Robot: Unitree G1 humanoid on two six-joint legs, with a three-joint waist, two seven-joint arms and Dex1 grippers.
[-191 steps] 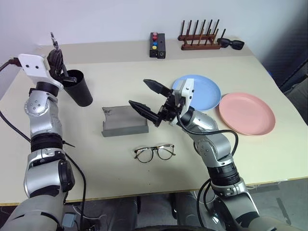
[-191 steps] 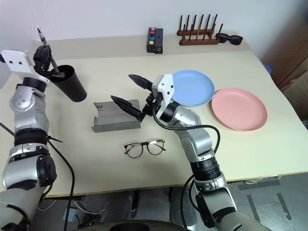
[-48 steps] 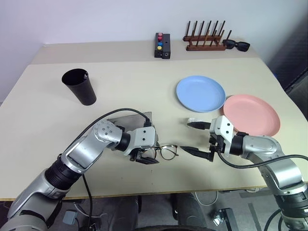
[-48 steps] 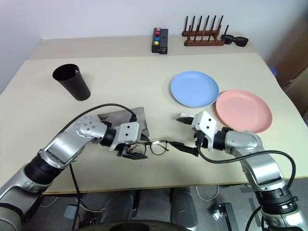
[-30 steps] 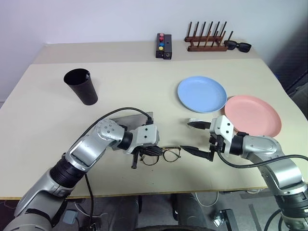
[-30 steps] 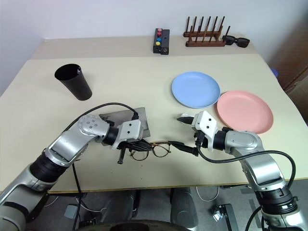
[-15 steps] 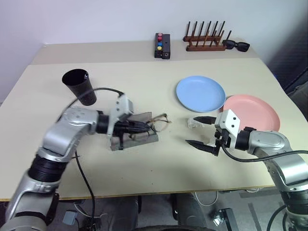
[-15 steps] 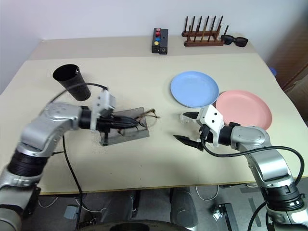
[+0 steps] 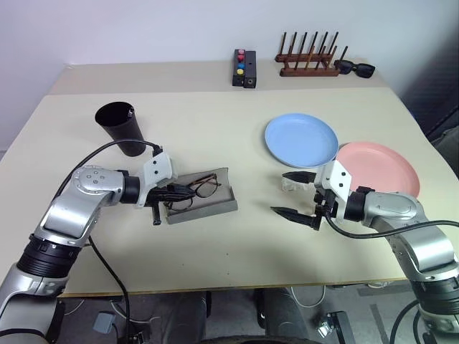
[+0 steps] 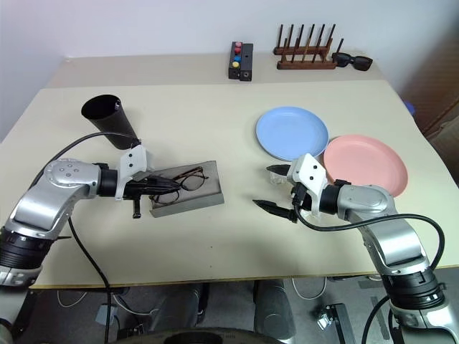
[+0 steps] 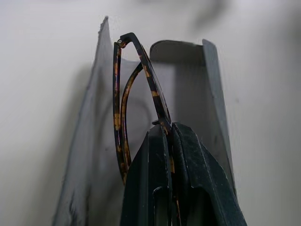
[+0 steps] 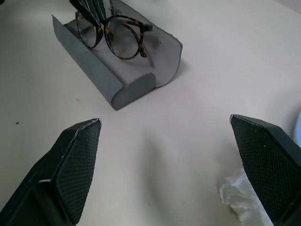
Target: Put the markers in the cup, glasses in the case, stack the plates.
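My left gripper [image 9: 179, 192] is shut on the middle of the glasses [image 9: 199, 185], thin dark tortoiseshell frames with clear lenses. They stand upright inside the open grey case [image 9: 204, 207], between its front wall and its raised lid; the right wrist view shows the glasses [image 12: 115, 40] in the case [image 12: 117, 77]. My right gripper [image 9: 281, 193] hangs open just right of the case, holding nothing. The black cup [image 9: 123, 130] stands upright at the back left with a small tip showing inside its mouth; the markers are otherwise hidden. The blue plate [image 9: 301, 140] and pink plate [image 9: 380, 166] lie side by side.
A small white crumpled scrap [image 9: 290, 185] lies on the table under my right gripper's upper finger. Along the back edge stand a black box with coloured buttons [image 9: 242, 68], a wooden peg rack [image 9: 308, 64] and black sunglasses [image 9: 356, 68].
Over the last few seconds my left gripper lifted the glasses from the table in front of the case, then drew back left, setting them lower inside it. The right gripper has moved down and to the right, open.
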